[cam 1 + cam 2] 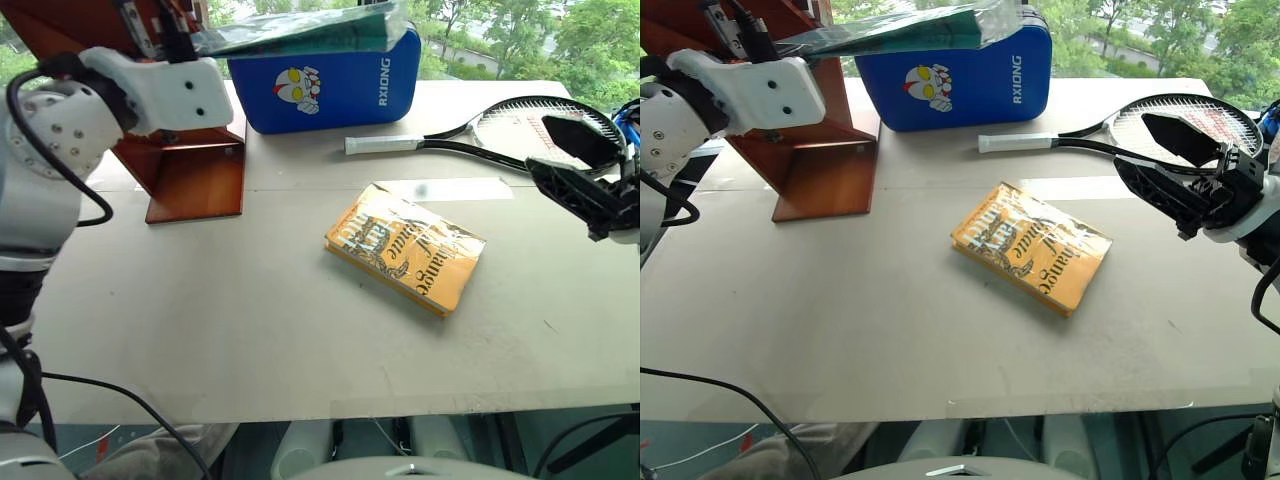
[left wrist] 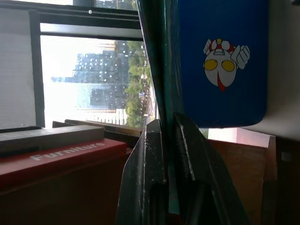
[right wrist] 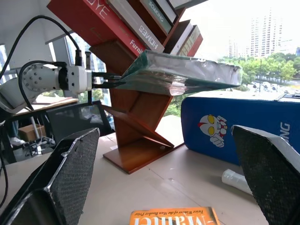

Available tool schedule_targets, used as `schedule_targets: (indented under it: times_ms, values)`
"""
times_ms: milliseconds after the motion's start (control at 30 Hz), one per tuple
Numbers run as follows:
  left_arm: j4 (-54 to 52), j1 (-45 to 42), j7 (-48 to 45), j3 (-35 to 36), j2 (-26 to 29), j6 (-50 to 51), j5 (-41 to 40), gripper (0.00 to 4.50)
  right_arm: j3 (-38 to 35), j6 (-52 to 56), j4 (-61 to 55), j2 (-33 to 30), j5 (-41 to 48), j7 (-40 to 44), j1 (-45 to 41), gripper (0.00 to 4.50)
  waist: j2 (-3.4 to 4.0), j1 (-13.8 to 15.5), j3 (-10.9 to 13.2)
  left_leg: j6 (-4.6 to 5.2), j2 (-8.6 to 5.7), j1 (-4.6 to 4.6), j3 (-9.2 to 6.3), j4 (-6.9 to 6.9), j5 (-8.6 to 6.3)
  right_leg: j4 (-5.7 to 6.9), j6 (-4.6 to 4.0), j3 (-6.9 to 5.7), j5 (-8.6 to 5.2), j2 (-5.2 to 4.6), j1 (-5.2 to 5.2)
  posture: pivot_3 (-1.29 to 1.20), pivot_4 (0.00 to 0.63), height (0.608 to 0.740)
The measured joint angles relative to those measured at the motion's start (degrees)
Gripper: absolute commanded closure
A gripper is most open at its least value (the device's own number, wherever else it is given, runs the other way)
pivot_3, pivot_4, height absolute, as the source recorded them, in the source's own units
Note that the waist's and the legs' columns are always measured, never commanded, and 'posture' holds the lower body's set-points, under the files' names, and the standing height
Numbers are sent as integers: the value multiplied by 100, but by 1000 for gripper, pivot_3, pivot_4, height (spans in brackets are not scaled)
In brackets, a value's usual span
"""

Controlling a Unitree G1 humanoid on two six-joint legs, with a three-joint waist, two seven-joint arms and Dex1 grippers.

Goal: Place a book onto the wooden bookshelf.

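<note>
The book, teal-green in crinkly clear wrap, hangs roughly flat in the air at the far left, in front of the wooden bookshelf. My left gripper is shut on the book's near edge, as the right wrist view also shows. The bookshelf is reddish-brown with slanted panels, and the book sticks out from it over the blue case. My right gripper hovers open and empty at the right, above the racket's head, pointing toward the shelf.
A yellow-orange book lies flat mid-table. A blue padded case stands at the back beside the shelf. A racket lies at the back right. Several books lean in the shelf's upper slots.
</note>
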Motion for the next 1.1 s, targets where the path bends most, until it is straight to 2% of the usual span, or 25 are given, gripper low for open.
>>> schedule_targets:
  times_ms: [133,300,433,567,667,900,1033,1067,1100]
  values:
    - [180,441,-176,353,133,-169,42,4443,74,207,102,100,176,-412,-187,0,-6,9,5,0,0,-3,-4,10,0,1,0,-2,0,-3,-2,0,150,740]
    - [324,900,-441,908,475,-176,53,4443,112,224,274,101,142,-391,-281,0,-17,1,14,2,0,-6,-3,23,-1,5,0,-1,0,-1,-3,0,150,740]
    - [602,1659,-662,1429,661,-488,-19,4443,151,220,345,171,72,-345,-300,0,-17,-2,15,2,2,-3,-3,23,-1,10,0,1,0,-8,-4,0,150,740]
    - [1155,2023,-656,1731,753,-816,40,4443,177,214,373,188,-3,-266,-297,0,-16,-13,15,2,4,-3,0,26,-1,15,0,3,0,-9,-7,0,150,740]
    - [1329,1981,-571,1712,768,-958,124,4443,178,183,372,225,-72,-268,-306,0,-16,-10,15,3,3,-4,2,28,-2,16,0,3,0,-9,-6,0,150,740]
    - [1697,1947,-359,1709,773,-1029,351,2018,176,84,373,280,-199,-296,-331,0,-16,-9,15,3,2,-4,2,29,-2,19,0,3,0,-8,-8,0,150,740]
    - [1755,1987,-356,1742,772,-955,358,276,175,45,372,288,-283,-279,-291,0,-16,-17,15,3,2,-3,2,29,-2,22,0,4,0,-9,-8,0,150,740]
    - [1746,2018,-356,1767,771,-930,355,54,175,34,373,303,-303,-278,-289,0,-16,-19,15,3,2,-3,2,30,-2,23,0,4,0,-9,-8,0,150,740]
    - [1721,2066,-355,1807,770,-911,353,54,175,23,378,321,-308,-278,-291,0,-16,-21,15,3,2,-3,2,30,-2,23,0,4,0,-10,-8,0,150,740]
